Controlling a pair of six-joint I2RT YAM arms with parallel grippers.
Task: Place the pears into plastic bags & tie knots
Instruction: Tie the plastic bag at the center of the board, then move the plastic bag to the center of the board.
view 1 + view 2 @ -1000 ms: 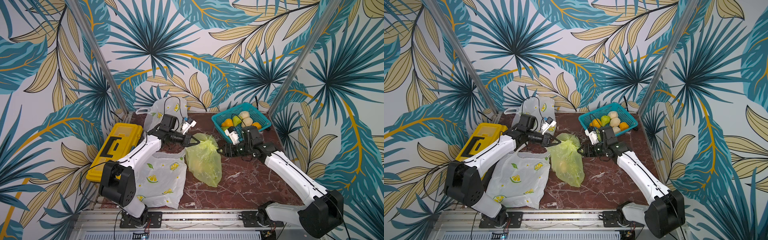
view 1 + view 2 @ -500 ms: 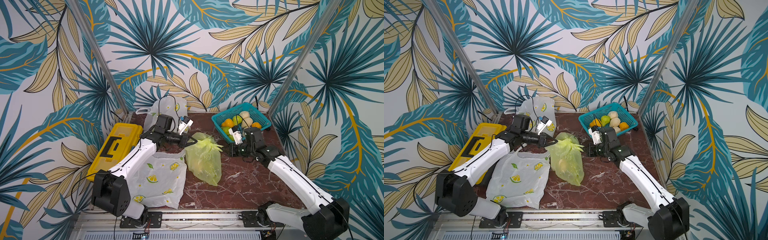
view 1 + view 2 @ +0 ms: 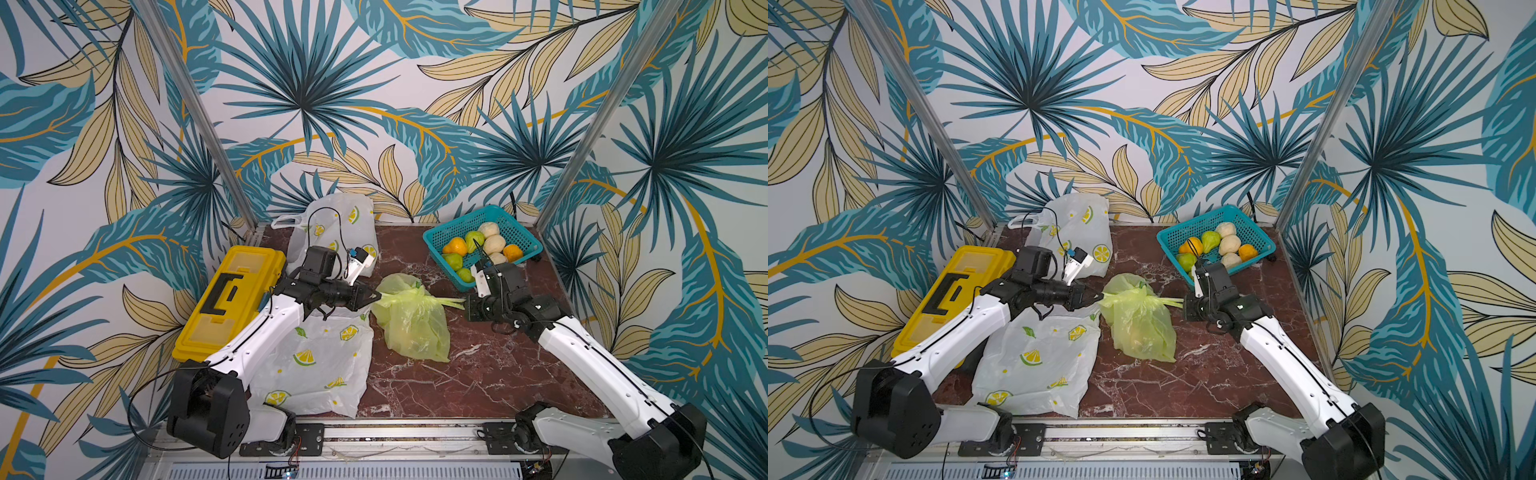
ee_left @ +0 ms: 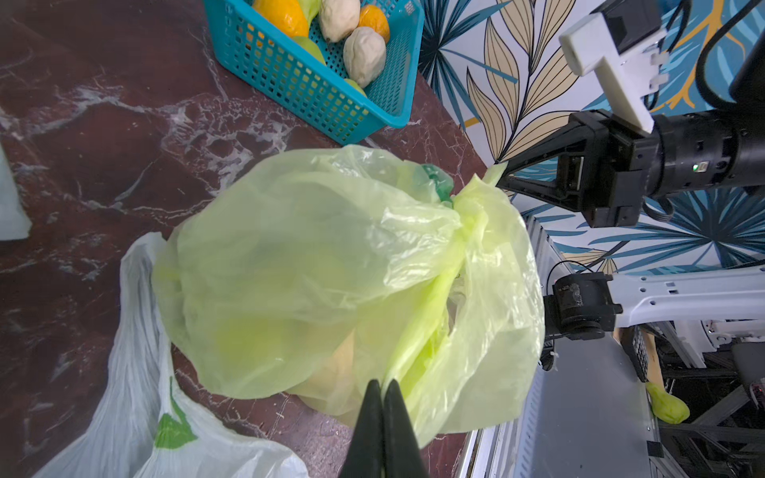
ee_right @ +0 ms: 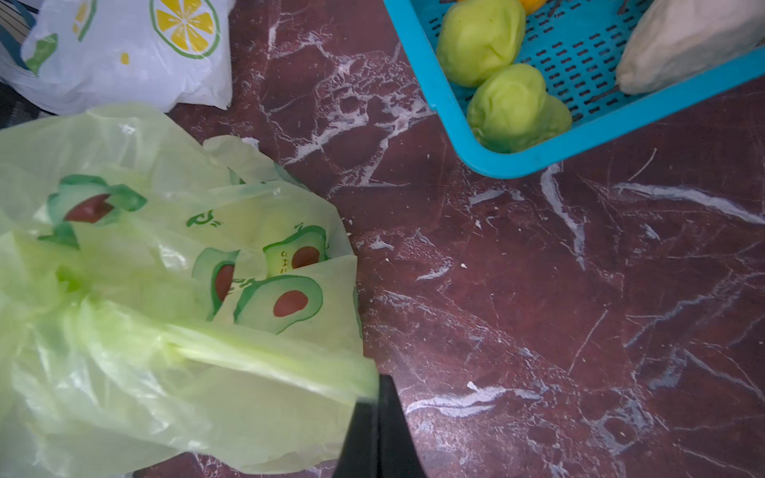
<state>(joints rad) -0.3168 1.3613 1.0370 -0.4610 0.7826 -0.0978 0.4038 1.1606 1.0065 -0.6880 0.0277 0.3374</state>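
Pinching the handles [image 3: 446,300] of the avocado bag [image 3: 415,328], left end effector [image 3: 376,296] at nine o'clock, right end effector [image 3: 465,306] at three, we may overpull and tear them.

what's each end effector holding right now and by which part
The light green bag: left end effector shut on one handle, right end effector shut on the other handle, pulled taut.
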